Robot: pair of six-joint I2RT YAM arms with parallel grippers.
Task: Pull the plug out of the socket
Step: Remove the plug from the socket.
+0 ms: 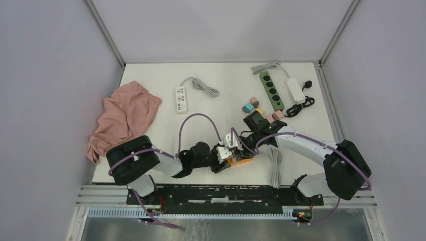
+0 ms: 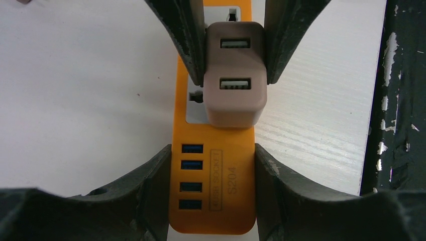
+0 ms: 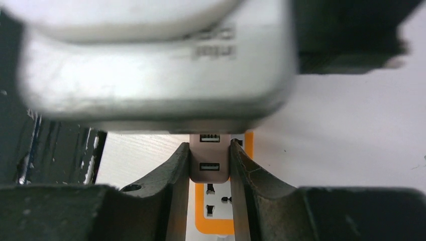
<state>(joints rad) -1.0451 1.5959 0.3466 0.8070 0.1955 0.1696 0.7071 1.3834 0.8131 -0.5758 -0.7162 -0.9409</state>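
Note:
An orange socket strip lies near the table's front edge. My left gripper is shut on the socket across its end with the blue USB ports, both fingers pressed against its sides. A beige plug with two USB slots sits in the strip's outlet. My right gripper is shut on the plug, its dark fingers flat against the plug's two sides. In the top view both grippers meet over the strip, right gripper above left gripper, and the plug is hidden beneath them.
A pink cloth lies at the left. A white power strip, a green power strip, a white adapter with black cable and several small coloured plugs sit further back. A grey cable bundle lies right of the socket, by the front rail.

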